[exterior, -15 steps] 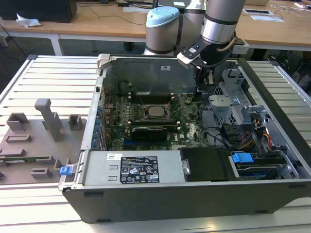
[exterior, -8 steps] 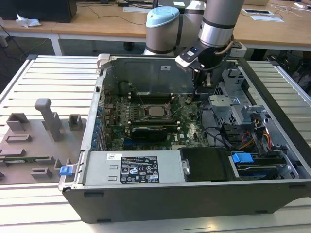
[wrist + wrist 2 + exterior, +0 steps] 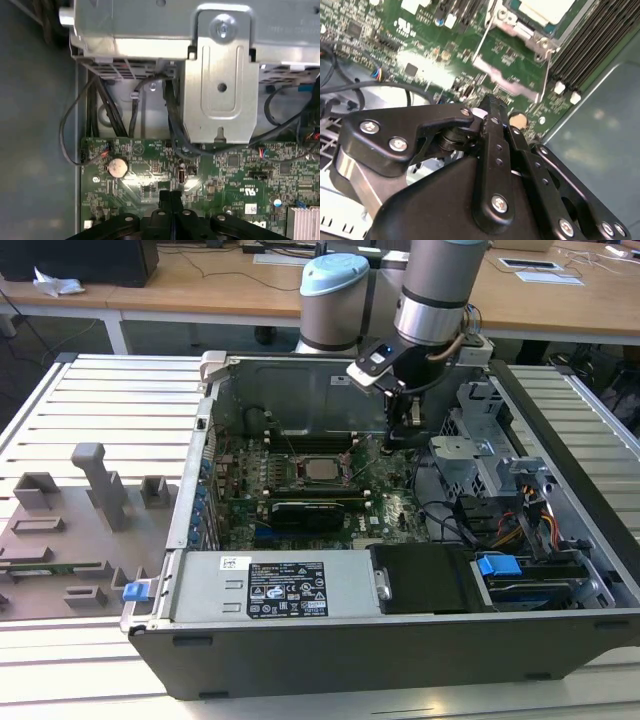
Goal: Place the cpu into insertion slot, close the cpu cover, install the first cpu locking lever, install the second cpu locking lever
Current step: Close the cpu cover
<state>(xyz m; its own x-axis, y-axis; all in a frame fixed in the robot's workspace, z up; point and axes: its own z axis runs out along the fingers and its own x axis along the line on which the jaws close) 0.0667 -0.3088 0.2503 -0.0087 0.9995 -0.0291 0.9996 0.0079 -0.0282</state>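
Nearest in the exterior view, an open computer case (image 3: 150, 635) sits on a slatted desk (image 3: 100, 400). A labelled power supply (image 3: 270, 585) fills the case's near edge. A black bay (image 3: 425, 578) and a blue clip (image 3: 498, 565) lie toward the exterior view's right. On the desk, off to the exterior view's left, stand grey fixture blocks (image 3: 100, 480).

Farther in lies the green board (image 3: 390, 510), with a black graphics card (image 3: 310, 512) across it. Just beyond the card is the slot (image 3: 298, 468), and the cpu (image 3: 320, 468) lies flat inside it, silver top up. In the second wrist view the cpu (image 3: 545, 6) has the cover (image 3: 509, 19) lying as a silvery frame around it. Thin wire levers (image 3: 481, 40) run along two sides. Whether they are latched cannot be told.

To the exterior view's right of the slot, near the far wall, the jaws hang low over the board, apart from the cpu. They are clenched together with nothing between them; in the first wrist view the two fingertips (image 3: 166, 199) meet along a thin seam. A round coin battery (image 3: 118, 167) sits on the board just beside them, and beyond it rises a metal drive cage (image 3: 220, 85) with dark cables (image 3: 100, 105) trailing past.

Farthest back, the arm (image 3: 440, 290) comes down from beyond the case.
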